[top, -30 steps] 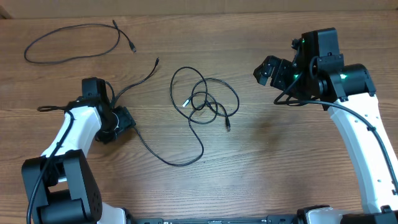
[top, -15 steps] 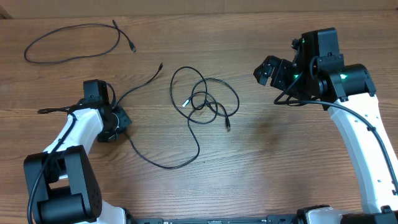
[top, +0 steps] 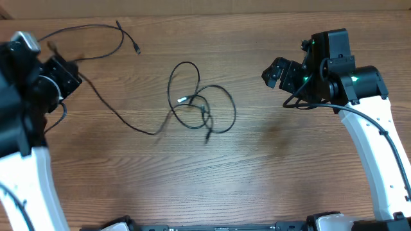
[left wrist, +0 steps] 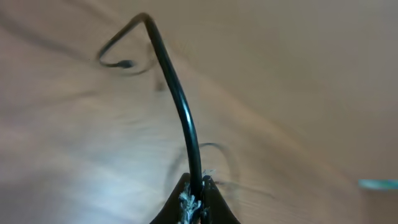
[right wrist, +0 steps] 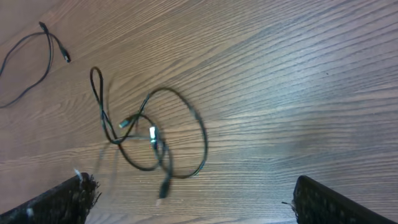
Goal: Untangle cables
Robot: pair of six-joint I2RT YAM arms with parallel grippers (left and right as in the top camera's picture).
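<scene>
The cables form a loose black tangle (top: 200, 106) at the table's middle, also seen in the right wrist view as the tangle (right wrist: 155, 137). One long strand (top: 115, 115) runs from it up to my left gripper (top: 64, 74), which is raised at the far left. In the left wrist view that gripper (left wrist: 198, 185) is shut on the black strand (left wrist: 183, 118). A separate cable (top: 96, 27) lies at the back left, partly hidden by the left arm. My right gripper (top: 276, 72) hovers right of the tangle, fingers (right wrist: 74, 198) wide apart and holding nothing.
The wooden table (top: 289, 160) carries nothing else in view. The raised left arm (top: 19, 128) covers the table's left edge. The right arm (top: 379, 147) runs along the right side.
My left gripper shut on the long strand, then rose and swung back-left with it. The strand pulled straighter and the tangle slid leftward. The right arm stayed still.
</scene>
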